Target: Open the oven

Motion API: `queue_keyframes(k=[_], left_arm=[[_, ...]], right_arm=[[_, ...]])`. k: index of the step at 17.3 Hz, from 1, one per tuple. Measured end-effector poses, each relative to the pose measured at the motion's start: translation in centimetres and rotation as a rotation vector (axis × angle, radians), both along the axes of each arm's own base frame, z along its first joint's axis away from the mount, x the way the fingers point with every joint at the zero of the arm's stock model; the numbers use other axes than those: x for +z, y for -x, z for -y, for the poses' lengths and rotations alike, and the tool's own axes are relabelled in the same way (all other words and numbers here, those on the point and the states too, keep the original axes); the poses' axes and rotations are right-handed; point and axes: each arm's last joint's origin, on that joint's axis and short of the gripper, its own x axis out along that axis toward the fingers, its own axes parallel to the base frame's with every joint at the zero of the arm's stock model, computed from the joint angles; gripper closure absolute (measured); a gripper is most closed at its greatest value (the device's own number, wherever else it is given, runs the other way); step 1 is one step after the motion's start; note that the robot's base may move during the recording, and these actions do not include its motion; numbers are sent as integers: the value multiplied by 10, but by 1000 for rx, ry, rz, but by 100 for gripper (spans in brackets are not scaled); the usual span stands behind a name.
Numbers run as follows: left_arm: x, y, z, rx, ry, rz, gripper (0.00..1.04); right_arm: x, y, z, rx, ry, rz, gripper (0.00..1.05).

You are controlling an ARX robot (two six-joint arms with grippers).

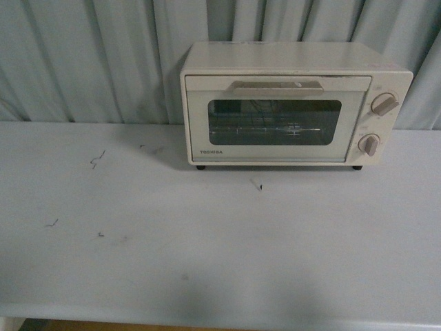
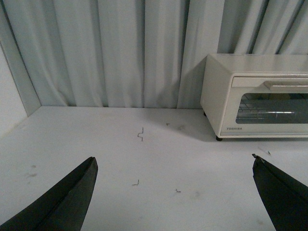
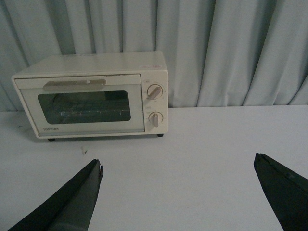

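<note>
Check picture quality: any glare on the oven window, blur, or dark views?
Front view: dim, soft, no glare on the oven, rack readable, broad shadow on the near table. Left wrist view: brightest, oven cut by frame edge. Right wrist view: evenly lit.

A pale grey pleated curtain hangs across the whole far side. In front of it stretches a white table in dim, even light, with small dark marks on its left part.
</note>
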Motion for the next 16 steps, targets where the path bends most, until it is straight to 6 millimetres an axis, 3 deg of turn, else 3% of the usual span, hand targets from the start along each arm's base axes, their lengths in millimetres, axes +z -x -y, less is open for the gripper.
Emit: queue_keyframes(k=[16], left_arm=[[0,0,0,0,0,0,7]], right_arm=[[0,0,0,0,0,0,7]])
